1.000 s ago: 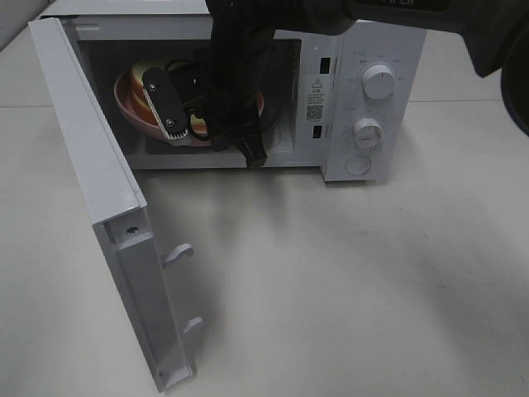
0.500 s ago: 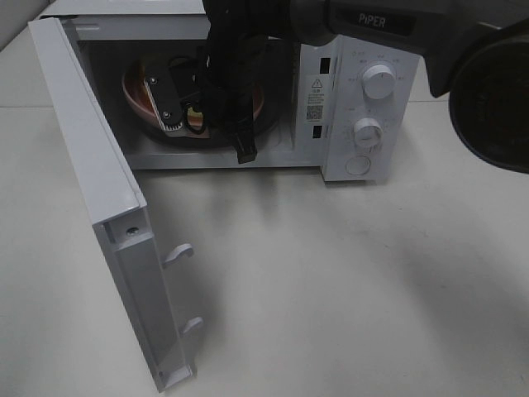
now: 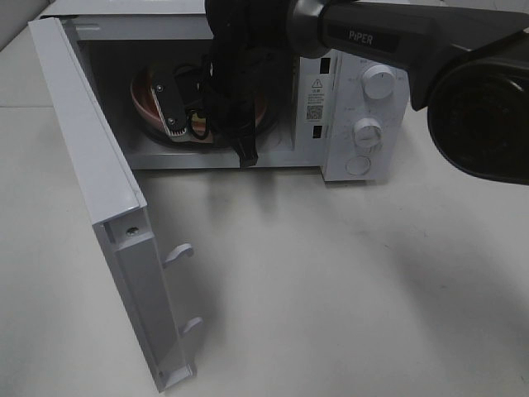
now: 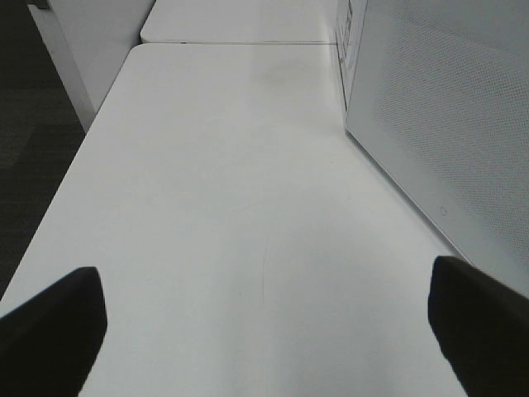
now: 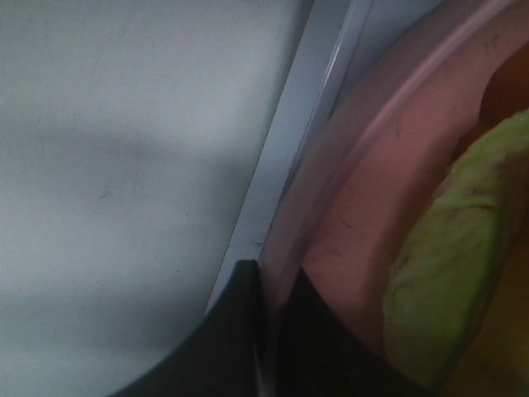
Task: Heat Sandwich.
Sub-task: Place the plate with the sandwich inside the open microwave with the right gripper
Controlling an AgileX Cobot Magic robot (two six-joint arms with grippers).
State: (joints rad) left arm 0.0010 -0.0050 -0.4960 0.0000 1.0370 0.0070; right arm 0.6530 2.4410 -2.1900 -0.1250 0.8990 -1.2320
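- Loading under way: the sandwich (image 5: 450,281) lies on the plate (image 5: 364,198), and both are inside the microwave (image 3: 364,99), towards the left of its cavity.
- Done, by my reckoning: door (image 3: 91,190) swung wide; plate carried in past the opening.
- Left to do: let go of the plate, draw the arm out, shut the door, set the dials (image 3: 378,81).
- Not settled: whether the plate sits flat on the cavity floor; it looks tilted.
- Right gripper (image 5: 273,277): clenched on the plate's rim, one jaw on each side of it; the sandwich is just beside it and untouched.
- Right arm (image 3: 388,37): stretched in from the right across the microwave's front, wrist bent down into the cavity.
- Left gripper (image 4: 264,331): released, jaws wide, holding nothing, low over the desk (image 4: 231,165) beside a white panel; door or side wall, I cannot tell.
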